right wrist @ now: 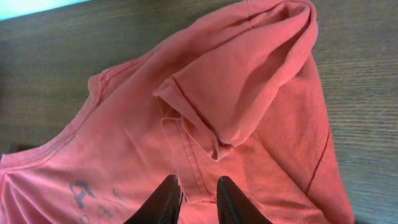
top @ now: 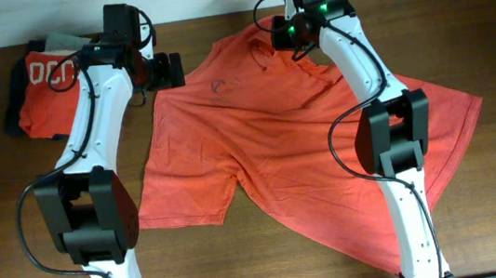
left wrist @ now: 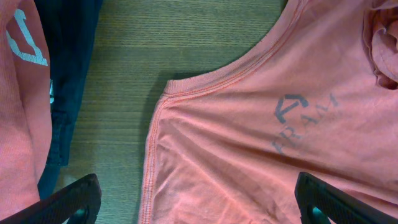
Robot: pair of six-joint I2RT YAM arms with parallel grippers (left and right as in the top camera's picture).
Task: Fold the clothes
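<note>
Overhead: T-shirt (top: pixel 256 129) lies spread and rumpled on the table (top: pixel 469 20); left gripper (top: pixel 170 70) is at its shoulder, right gripper (top: pixel 279 40) over its sleeve.
Left wrist: jaws spread wide above the chest logo (left wrist: pixel 305 121).
Right wrist: jaws slightly parted over bunched fabric, pinching nothing.

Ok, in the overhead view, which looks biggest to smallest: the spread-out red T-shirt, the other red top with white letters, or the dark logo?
Largest: spread-out T-shirt.
Then: red top with white letters.
Smallest: dark logo.
</note>
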